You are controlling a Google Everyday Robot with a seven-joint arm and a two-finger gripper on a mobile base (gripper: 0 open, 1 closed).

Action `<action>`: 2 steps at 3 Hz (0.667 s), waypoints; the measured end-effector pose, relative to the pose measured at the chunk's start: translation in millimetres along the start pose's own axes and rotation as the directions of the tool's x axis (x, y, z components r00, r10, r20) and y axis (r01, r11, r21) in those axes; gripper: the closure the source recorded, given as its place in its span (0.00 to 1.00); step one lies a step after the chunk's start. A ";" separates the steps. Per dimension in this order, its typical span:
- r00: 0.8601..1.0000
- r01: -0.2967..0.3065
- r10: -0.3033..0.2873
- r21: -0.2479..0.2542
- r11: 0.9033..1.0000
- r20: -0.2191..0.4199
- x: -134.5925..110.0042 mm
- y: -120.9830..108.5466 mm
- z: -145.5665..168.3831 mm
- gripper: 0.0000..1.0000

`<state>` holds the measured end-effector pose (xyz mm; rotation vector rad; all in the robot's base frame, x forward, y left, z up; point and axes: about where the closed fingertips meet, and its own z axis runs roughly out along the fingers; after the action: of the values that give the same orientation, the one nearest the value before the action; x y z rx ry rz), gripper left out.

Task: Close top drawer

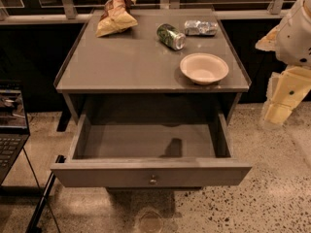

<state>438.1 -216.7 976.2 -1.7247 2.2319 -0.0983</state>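
Floor: speckled stone in the foreground; a round clear vessel seen from above, just near of the drawer front and below its knob.

Top drawer: pulled well out toward the near side from under the worktop, its grey floor showing, a dark shadow lying right of centre.

Knob: small, round, metal, at the centre of the plain flat drawer front.

Laptop: open at the left edge, screen lit, keyboard toward the near side.

Robot arm: pale, dark-speckled segments at the right edge, hanging down beside the cabinet and well apart from the drawer.

Jaws: at the arm's lower end on the right, about level with the worktop's near edge, touching nothing on the cabinet; fully open.

Worktop: grey-brown, flat, with raised side lips.

Bowl: pale, upright, near the right front corner.

Green can: on its side, far of the bowl, open end toward the near right.

Silver can: crumpled, lying just right of the green can, toward the far right corner.

Snack bag: yellow and brown, crumpled, at the far left of the worktop.

Railing: metal posts and dark glass behind the cabinet.
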 end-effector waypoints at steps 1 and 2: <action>1.000 0.000 0.000 0.000 1.000 0.000 0.0 0.0 0.0 0.00; 1.000 -0.016 0.015 0.019 1.000 0.013 -0.7 1.5 -1.5 0.00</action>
<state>436.4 -215.7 977.4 -1.6933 2.2278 -0.1044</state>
